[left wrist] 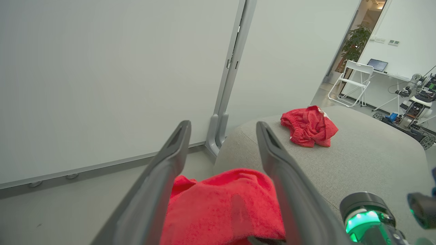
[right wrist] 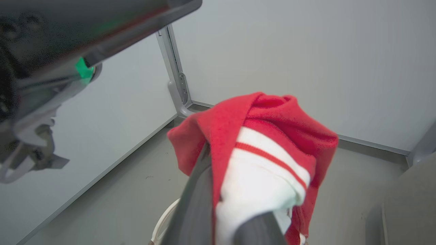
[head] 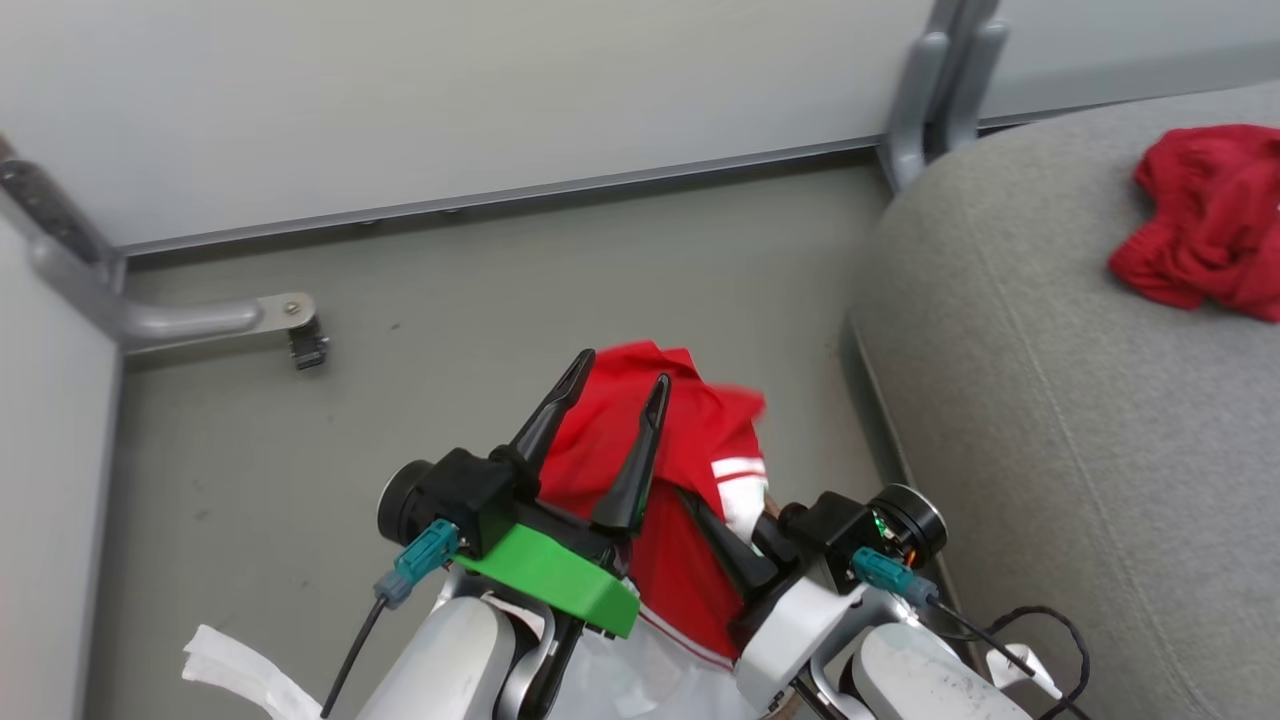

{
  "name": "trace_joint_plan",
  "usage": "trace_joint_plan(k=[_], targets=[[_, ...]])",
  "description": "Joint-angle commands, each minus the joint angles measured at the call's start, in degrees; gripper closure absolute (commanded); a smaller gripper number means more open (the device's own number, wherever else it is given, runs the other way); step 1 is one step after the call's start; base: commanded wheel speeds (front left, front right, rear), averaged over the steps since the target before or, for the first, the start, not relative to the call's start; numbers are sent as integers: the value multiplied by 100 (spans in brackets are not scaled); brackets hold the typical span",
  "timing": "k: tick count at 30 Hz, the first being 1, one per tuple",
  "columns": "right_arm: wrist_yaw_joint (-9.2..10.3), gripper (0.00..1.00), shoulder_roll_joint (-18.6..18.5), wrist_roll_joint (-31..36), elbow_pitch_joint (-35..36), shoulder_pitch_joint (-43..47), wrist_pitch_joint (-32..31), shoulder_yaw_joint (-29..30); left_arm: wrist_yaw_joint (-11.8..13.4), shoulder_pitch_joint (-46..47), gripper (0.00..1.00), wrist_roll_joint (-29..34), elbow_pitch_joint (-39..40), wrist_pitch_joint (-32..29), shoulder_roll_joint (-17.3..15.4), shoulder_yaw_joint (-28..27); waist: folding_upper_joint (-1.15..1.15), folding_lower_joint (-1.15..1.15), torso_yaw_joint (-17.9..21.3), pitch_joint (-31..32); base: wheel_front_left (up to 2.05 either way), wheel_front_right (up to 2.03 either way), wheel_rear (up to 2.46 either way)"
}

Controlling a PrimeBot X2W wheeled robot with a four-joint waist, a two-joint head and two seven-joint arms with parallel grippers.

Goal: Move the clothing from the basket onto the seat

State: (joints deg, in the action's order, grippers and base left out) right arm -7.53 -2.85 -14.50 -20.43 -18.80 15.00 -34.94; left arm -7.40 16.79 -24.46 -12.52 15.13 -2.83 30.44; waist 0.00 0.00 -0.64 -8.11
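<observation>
Head view, two red garments: a crumpled red cloth heap (head: 1205, 225) lies on the large grey upholstered seat (head: 1080, 420); beside the seat, the right gripper (head: 712, 520) clamps a bright red white-striped fabric garment (head: 690, 440); the left gripper (head: 623, 368) gapes.

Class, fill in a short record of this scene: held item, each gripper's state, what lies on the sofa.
Held item: bright red soft garment with white striped cuff, held aloft
Right gripper: shut on the garment
Left gripper: open, fabric between its spread fingers
Grey fabric sofa cushion: second crumpled red garment lies on it
</observation>
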Motion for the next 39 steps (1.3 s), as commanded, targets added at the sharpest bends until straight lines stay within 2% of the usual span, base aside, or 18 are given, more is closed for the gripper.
trace_joint_plan(k=[1, 12, 20, 27, 34, 39], targets=[[8, 100, -15, -15, 60, 58, 26, 5, -16, -81, 0, 71, -26, 2, -12, -47, 0, 0, 585, -41, 0, 0, 0], [8, 100, -12, -182, 300, 211, 26, 119, -17, 0, 0, 245, -226, 2, -16, -133, 0, 0, 2112, -281, 0, 0, 0], [8, 100, -11, -328, 374, 281, 26, 131, -17, 63, 0, 343, -382, 3, -22, -146, 0, 0, 2916, -386, 0, 0, 0], [8, 100, -10, -381, 426, 235, 26, 311, -17, 166, 0, 368, -469, 2, -35, -66, 0, 0, 3125, -526, 0, 0, 0], [8, 100, -19, -258, 594, -480, 27, 903, -17, 292, 0, 413, -504, 2, -170, -85, 0, 0, 3143, -871, 0, 0, 0], [8, 100, -353, -169, 842, -1311, 26, 1419, -17, 396, 0, 444, -531, 2, -263, -21, 0, 0, 3035, -1168, 0, 0, 0]])
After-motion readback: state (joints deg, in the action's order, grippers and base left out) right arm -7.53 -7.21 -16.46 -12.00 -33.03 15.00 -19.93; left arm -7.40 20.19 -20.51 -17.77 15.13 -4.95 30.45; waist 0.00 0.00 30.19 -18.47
